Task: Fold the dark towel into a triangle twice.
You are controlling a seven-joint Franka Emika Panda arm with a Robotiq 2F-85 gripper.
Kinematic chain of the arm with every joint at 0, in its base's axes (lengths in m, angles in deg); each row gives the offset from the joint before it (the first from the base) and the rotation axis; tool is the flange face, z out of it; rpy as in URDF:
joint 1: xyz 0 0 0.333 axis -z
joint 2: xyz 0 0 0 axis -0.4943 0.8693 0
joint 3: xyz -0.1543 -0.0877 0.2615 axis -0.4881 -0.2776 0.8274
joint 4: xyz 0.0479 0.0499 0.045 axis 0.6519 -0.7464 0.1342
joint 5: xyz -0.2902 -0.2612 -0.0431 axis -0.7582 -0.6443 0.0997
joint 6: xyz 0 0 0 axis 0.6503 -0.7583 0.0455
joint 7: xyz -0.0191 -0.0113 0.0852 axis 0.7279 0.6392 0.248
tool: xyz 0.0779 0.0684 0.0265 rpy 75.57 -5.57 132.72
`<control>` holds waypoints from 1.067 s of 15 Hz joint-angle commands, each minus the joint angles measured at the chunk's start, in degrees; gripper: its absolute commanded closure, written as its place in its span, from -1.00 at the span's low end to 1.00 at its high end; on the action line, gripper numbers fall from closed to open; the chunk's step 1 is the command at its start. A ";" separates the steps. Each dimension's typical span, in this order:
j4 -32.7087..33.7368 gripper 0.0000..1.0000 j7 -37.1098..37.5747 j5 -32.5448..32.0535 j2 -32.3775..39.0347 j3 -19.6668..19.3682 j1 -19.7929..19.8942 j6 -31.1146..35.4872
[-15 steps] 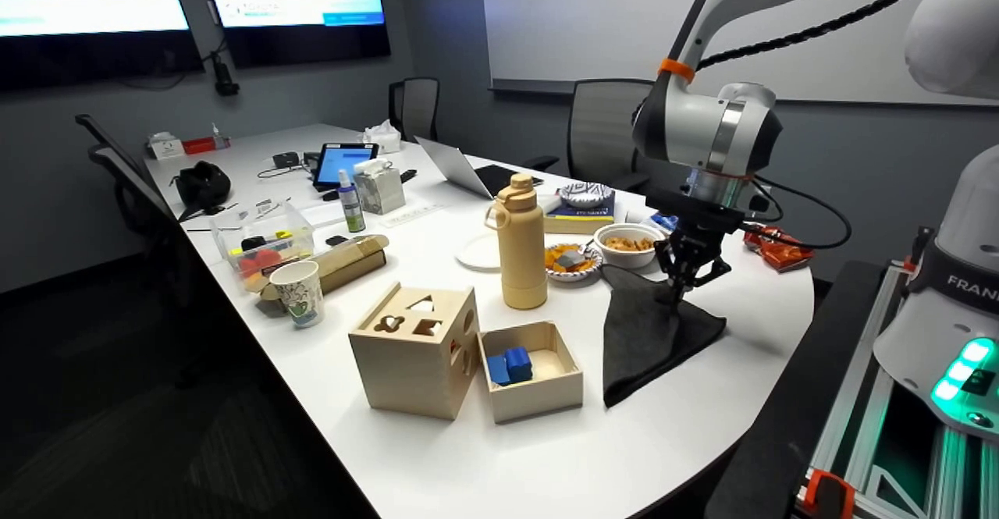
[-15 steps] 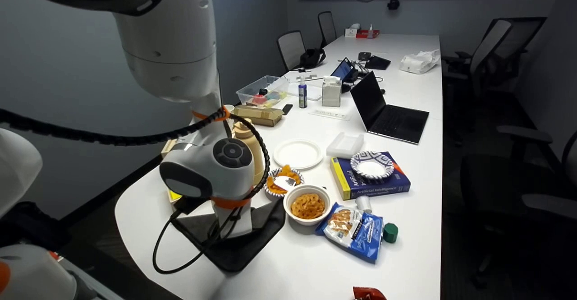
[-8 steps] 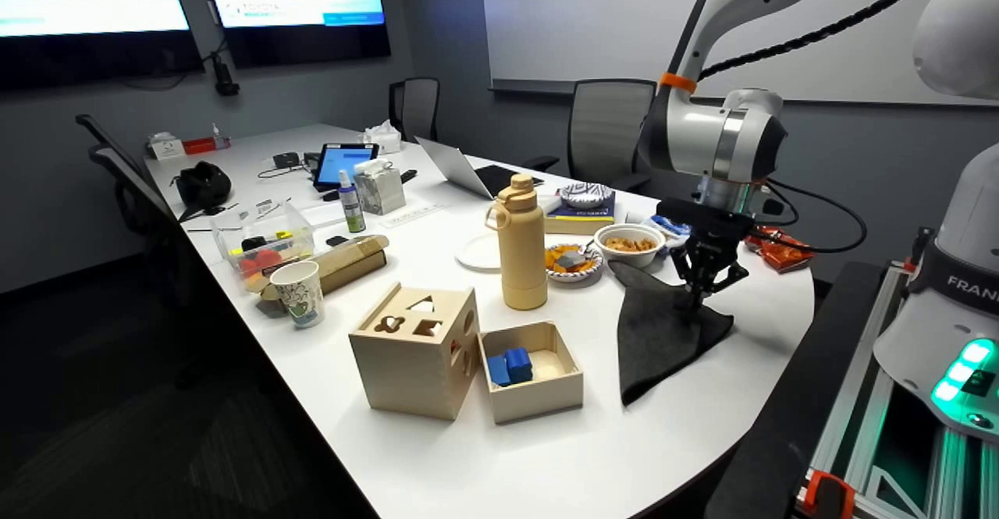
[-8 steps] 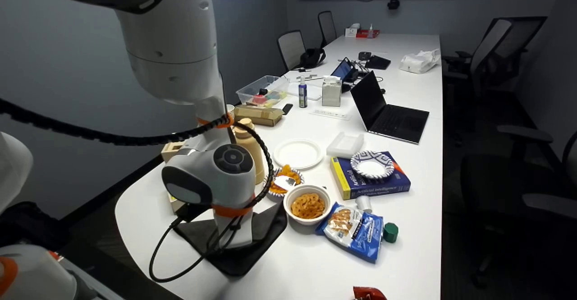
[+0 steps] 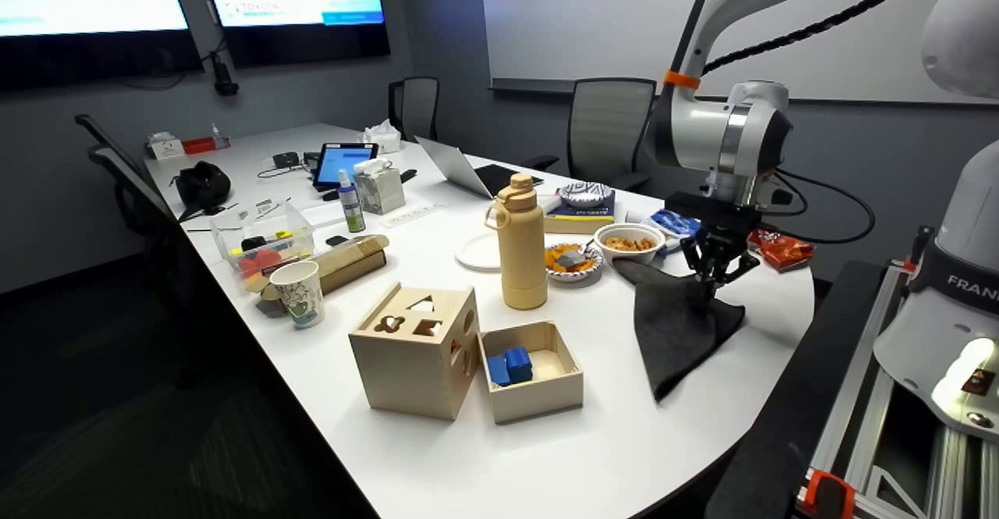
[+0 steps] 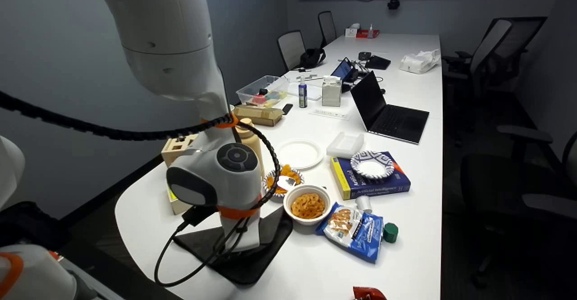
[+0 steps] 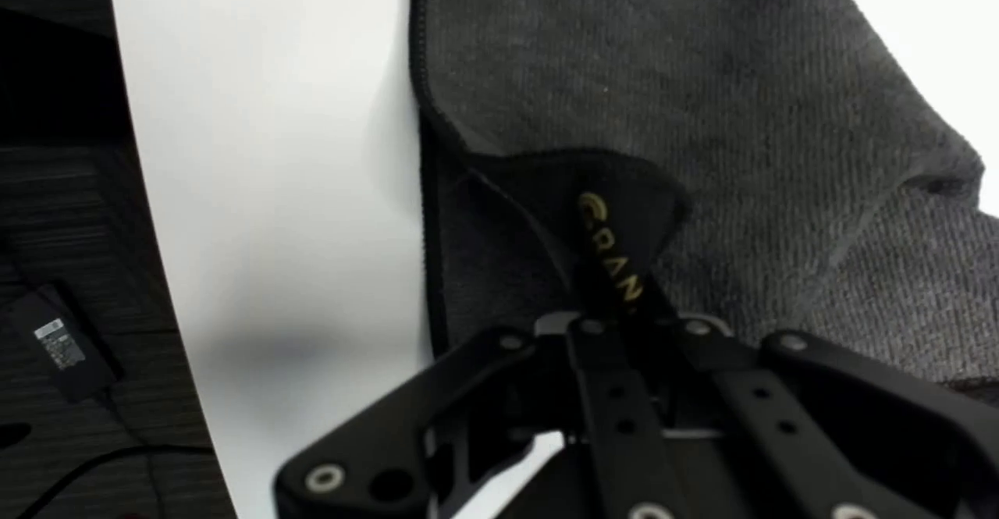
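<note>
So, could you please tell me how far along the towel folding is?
At least one fold looks done: the dark towel lies roughly triangular in an exterior view, and the wrist view shows one layer over another. In hand: its gold-lettered part, pinched in the gripper. Left: letting go and, probably, the second fold, since a finished one isn't apparent.

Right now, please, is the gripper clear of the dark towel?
No, the wrist view shows the gripper pinching the dark towel near its gold lettering.
</note>
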 commanded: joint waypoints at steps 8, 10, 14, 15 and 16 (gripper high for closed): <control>-0.81 0.41 1.76 -0.01 -4.03 -10.99 -10.50 -5.92; -0.86 0.30 2.18 -0.39 -4.76 -10.92 -11.86 -7.28; -1.01 -0.32 2.94 -0.37 -7.01 -9.86 -14.79 -10.02; -1.07 -0.46 3.35 -0.37 -7.49 -9.55 -15.76 -10.88; -1.08 -0.63 4.22 -0.10 -7.67 -9.34 -17.45 -11.66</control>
